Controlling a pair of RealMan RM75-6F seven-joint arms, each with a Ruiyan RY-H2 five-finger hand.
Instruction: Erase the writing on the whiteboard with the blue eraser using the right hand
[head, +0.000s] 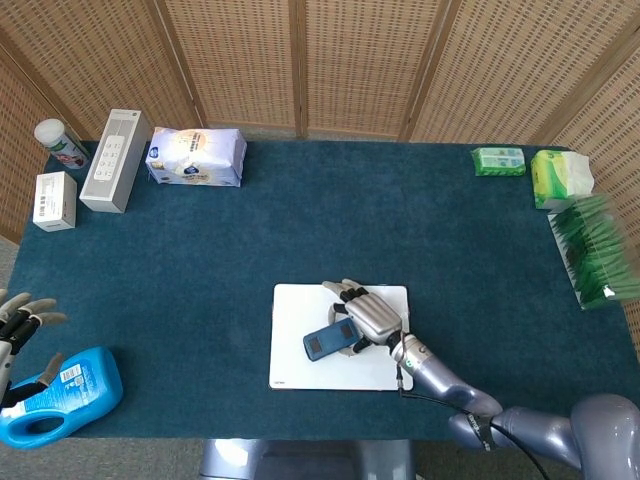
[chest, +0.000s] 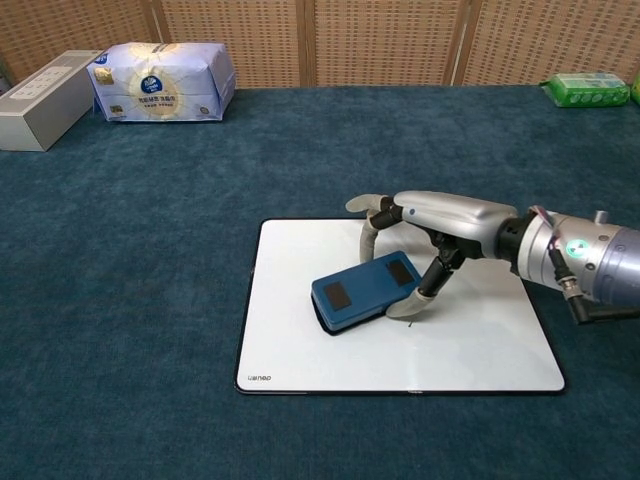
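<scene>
The white whiteboard (chest: 300, 350) (head: 295, 370) lies flat on the blue cloth near the table's front edge. On it rests the blue eraser (chest: 363, 291) (head: 326, 341), lying at a slant near the board's middle. My right hand (chest: 430, 225) (head: 368, 315) grips the eraser from its right end, thumb on the near side and fingers on the far side. A tiny dark mark (chest: 411, 323) shows on the board just beside the thumb. My left hand (head: 18, 322) hovers at the far left edge with fingers spread, holding nothing, above a blue bottle (head: 60, 397).
At the back left stand a grey box (head: 115, 160), a tissue pack (head: 195, 157) (chest: 160, 82), a small white box (head: 55, 200) and a canister (head: 60, 143). Green packs (head: 498, 161) (head: 560, 176) and a green rack (head: 592, 250) line the right side.
</scene>
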